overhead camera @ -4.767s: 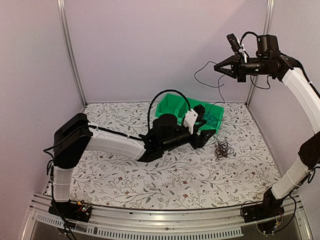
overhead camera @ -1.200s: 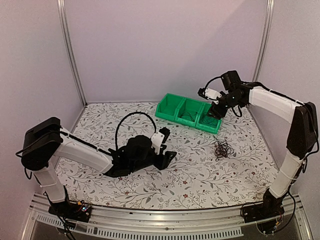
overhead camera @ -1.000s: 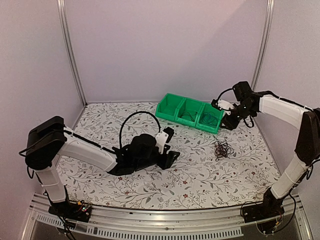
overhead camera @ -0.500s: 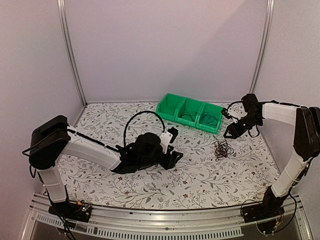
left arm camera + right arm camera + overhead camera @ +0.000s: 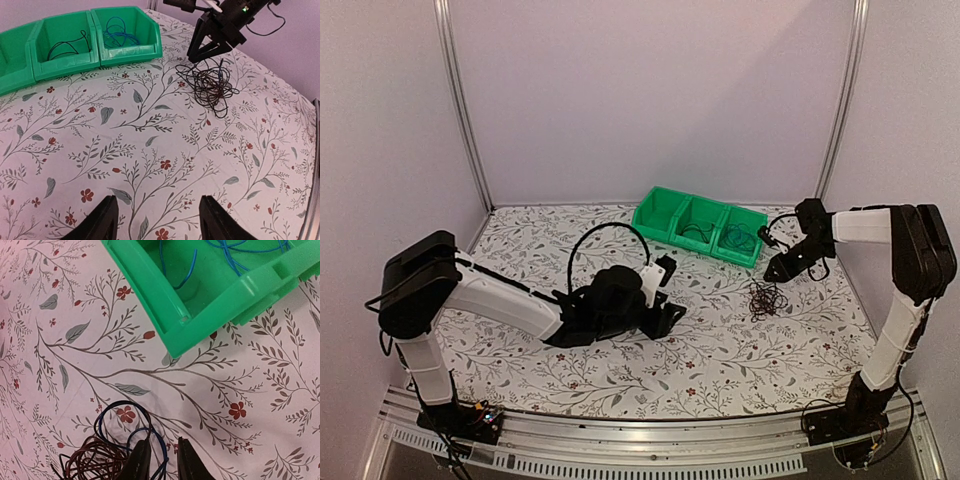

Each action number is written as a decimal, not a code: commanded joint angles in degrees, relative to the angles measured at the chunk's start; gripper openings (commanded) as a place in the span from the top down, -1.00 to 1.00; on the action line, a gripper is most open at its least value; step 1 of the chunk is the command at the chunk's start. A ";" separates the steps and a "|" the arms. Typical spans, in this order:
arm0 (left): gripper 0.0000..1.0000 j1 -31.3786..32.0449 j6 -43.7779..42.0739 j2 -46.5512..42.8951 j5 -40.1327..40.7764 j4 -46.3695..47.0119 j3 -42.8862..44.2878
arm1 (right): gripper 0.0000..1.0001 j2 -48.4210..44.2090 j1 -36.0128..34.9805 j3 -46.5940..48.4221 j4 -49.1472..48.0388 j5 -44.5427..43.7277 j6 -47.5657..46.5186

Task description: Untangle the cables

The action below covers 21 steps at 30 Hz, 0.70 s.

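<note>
Since a second back the left gripper (image 5: 672, 316) has slid a bit right, low over the table (image 5: 570, 240), fingers wide apart. The green bin (image 5: 655, 212) at the back holds a dark wire in its middle compartment and a blue one in its right. The tangled cables (image 5: 765, 297) sit on the table near the bin. The right gripper (image 5: 772, 274) has dropped to their far edge, fingers narrowly apart around a blue strand.

White link shells w/ black joints on left arm (image 5: 510, 300) and right arm (image 5: 865, 222). Thick black hose (image 5: 608, 225) looped off left wrist. Black matte fingers on left gripper (image 5: 158, 202). Tiny green dot (image 5: 243, 8) on right wrist, poss. an LED.
</note>
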State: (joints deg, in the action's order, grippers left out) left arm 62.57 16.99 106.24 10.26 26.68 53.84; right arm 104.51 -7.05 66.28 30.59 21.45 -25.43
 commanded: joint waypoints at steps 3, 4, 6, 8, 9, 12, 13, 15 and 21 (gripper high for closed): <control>-0.11 -0.31 0.33 1.76 -0.65 -0.31 1.61 | 0.88 1.47 0.25 2.05 -0.96 2.59 0.56; -0.10 -0.28 0.32 1.76 -0.68 -0.31 1.68 | 0.94 1.48 0.21 2.14 -0.85 2.75 0.56; -0.10 -0.24 0.31 1.78 -0.75 -0.31 1.79 | 0.97 0.87 0.26 2.44 -0.44 2.89 0.56; -0.10 -0.30 -0.05 1.76 -0.87 -0.03 1.86 | 1.00 -0.26 0.25 2.90 0.27 2.89 0.56; -0.10 -0.26 -0.16 1.82 -0.98 0.22 1.88 | 1.00 -0.86 0.20 3.15 0.86 2.95 0.56; -0.11 -0.25 -1.37 2.16 -1.56 1.09 2.45 | 1.00 -4.35 0.26 3.88 2.80 3.82 0.11; -0.11 -0.29 -1.79 2.36 -1.71 1.27 2.87 | 1.00 -6.20 0.20 4.11 3.52 4.54 -0.37; -0.11 -0.25 -2.57 2.97 -2.03 1.44 3.97 | 1.00 -8.79 0.26 4.74 5.21 6.30 -0.87; -0.11 -0.23 -4.36 5.17 -5.12 4.55 7.26 | 1.00 -15.48 -0.36 7.96 11.08 13.63 -2.01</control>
State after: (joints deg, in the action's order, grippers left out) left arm 62.57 14.74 109.75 7.90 27.70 58.61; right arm 93.84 -7.05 71.50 37.04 28.40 -25.91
